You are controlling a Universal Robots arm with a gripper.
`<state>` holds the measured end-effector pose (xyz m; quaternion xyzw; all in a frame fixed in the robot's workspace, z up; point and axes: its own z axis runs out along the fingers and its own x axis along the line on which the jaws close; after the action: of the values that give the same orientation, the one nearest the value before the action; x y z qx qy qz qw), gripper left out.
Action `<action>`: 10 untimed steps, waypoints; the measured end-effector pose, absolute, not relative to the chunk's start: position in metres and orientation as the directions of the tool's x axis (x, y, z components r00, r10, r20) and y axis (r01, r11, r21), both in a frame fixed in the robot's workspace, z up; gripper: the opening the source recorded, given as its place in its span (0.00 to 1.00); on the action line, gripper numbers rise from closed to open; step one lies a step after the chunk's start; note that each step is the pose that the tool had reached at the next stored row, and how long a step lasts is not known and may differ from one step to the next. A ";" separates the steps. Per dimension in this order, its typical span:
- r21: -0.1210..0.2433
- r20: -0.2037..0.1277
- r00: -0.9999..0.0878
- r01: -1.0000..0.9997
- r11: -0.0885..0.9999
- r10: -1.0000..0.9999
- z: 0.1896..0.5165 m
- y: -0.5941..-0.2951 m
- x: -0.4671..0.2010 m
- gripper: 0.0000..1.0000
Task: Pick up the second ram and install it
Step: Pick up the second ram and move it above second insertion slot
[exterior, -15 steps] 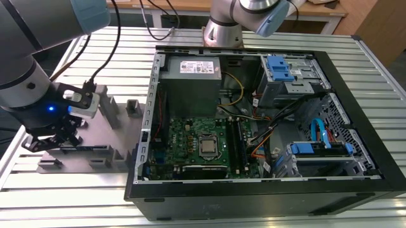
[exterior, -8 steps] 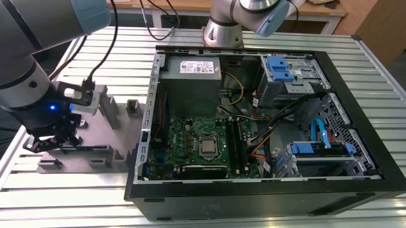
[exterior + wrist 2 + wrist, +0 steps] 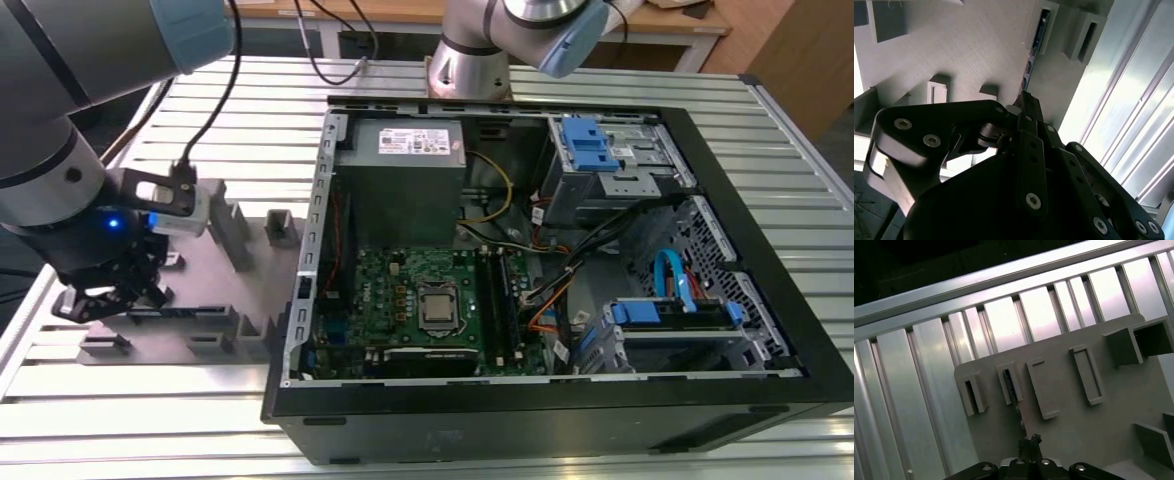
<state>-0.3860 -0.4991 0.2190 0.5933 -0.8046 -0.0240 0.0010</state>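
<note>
The arm reaches in over the counter's edge at the exterior view's left, with its wrist turned straight down. Its fingers are low over a grey plate that lies near that edge, beside the open computer case.

The memory stick stands on its long edge on the plate. One end sits in the slot of a small grey block, and the rest runs towards the fingers.

In the first wrist view, the fingers are drawn close together directly over the memory stick's thin top edge. They appear clamped on it, with the linkage arms splayed out to either side. The stick has not been lifted out of its block.
</note>
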 end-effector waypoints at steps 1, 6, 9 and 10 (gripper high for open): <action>0.040 -0.027 -0.285 -0.958 0.284 -0.958 0.219 -0.499 -0.386 0.07; 0.040 -0.027 -0.219 -0.975 0.218 -0.975 0.219 -0.499 -0.386 0.07; 0.040 -0.027 -0.173 -0.984 0.171 -0.985 0.219 -0.499 -0.386 0.07; 0.040 -0.027 -0.155 -0.987 0.154 -0.987 0.219 -0.499 -0.386 0.07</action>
<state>-0.3859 -0.4991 0.2188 0.6499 -0.7597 -0.0239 0.0027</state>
